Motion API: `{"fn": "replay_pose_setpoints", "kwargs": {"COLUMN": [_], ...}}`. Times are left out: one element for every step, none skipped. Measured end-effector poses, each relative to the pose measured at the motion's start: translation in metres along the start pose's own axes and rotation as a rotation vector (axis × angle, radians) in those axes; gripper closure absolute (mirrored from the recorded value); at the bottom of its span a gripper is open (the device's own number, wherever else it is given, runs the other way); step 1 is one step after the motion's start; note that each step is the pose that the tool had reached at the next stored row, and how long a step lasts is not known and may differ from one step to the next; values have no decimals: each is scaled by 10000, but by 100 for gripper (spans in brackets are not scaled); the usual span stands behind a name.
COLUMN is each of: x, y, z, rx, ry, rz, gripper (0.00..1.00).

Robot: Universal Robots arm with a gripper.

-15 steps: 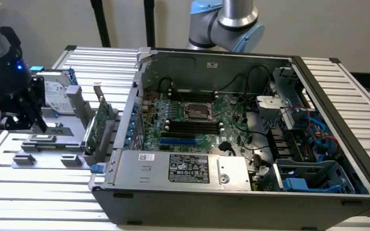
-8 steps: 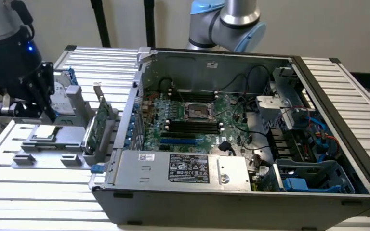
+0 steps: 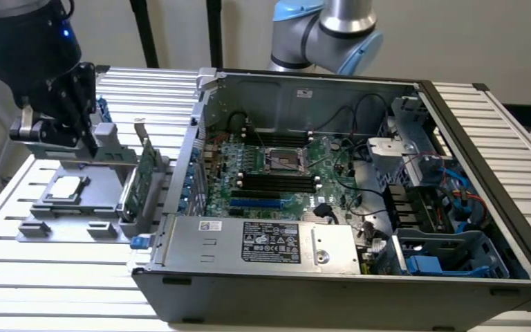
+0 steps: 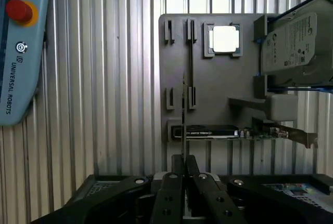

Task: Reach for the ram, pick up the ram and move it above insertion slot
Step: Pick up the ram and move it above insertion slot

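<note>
We see the open case on the slatted worktop, its black slot lying among several alike on the board, well apart from the arm. On the exterior view's left is a grey tray, which holds a drive, a card with a metal bracket and a square chip. The gripper hangs over this tray. Its fingers stand almost together, pinched on a thin dark strip that runs out from between them. We take this strip for the ram, seen edge-on above the tray. Its green face and chips are turned away from us. In the exterior view the black fingers hide the ram, and we cannot tell how far it is lifted off the tray.
</note>
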State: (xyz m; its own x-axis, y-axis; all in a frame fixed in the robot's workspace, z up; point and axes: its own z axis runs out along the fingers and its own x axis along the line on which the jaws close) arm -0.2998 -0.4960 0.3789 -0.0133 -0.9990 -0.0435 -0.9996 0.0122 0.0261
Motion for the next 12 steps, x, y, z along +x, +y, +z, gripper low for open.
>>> {"fn": "replay_pose_setpoints", "kwargs": {"x": [-2,-5,-8,-11,-15,-18,-24,-31,-37,-43,-49,-54], "y": [-34,-67,-100,-130,-159,-189,-223,-260,-300,-344,-390,-434], "z": [-45,-90,-140,-183,-208,-226,-237,-242,-242,-243,-245,-245], "rx": [-5,-8,-13,-15,-15,-15,-17,-17,-16,-15,-16,-16], "ry": [0,-1,-2,-4,-6,-7,-5,-5,-7,-9,-11,-14], "rz": [-2,-5,-9,-12,-14,-15,-15,-15,-15,-14,-14,-15], "gripper": [86,86,86,86,86,86,86,86,86,86,86,86]}}
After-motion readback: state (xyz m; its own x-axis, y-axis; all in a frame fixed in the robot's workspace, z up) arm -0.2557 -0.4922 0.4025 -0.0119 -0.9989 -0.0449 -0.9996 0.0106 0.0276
